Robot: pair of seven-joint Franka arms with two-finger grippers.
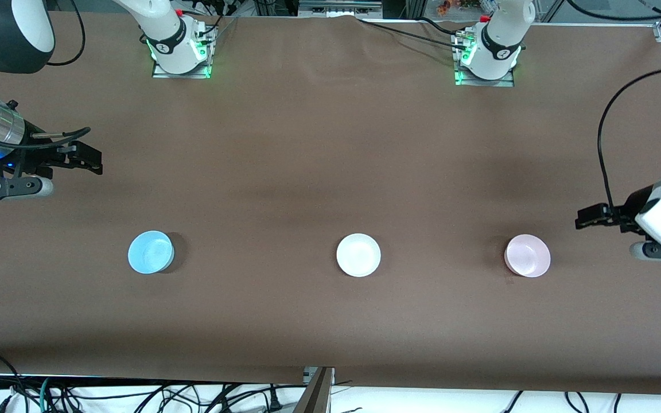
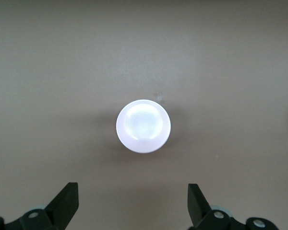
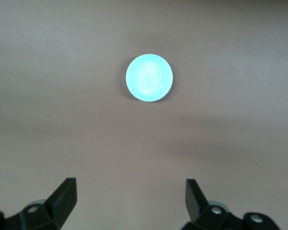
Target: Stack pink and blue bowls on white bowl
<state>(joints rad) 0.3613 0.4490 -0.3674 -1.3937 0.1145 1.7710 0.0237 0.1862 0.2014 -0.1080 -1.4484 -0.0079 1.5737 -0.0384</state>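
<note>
Brown cloth (image 1: 319, 143) is covering the whole table; cables (image 1: 135, 396) are trailing along the edge nearest the front camera. Nothing is sitting between the bowls or between either gripper and its nearest bowl.

Three bowls are sitting upright in a row, well apart, none touching: blue bowl (image 1: 150, 252) toward the right arm's end, white bowl (image 1: 358, 255) in the middle, pink bowl (image 1: 528, 255) toward the left arm's end.

Right gripper (image 1: 92, 160) is hanging over bare cloth at its own end of the table, fingers spread wide, holding nothing. In the right wrist view the two fingertips (image 3: 67, 189) are standing far apart with the blue bowl (image 3: 149, 78) showing well clear of them, centred between them.

Left gripper (image 1: 586, 218) is hanging over bare cloth at its end, high up and well away from the pink bowl, also spread wide and holding nothing. In the left wrist view the pink bowl (image 2: 143, 126) is sitting centred between the fingertips (image 2: 68, 191), well clear of them.
</note>
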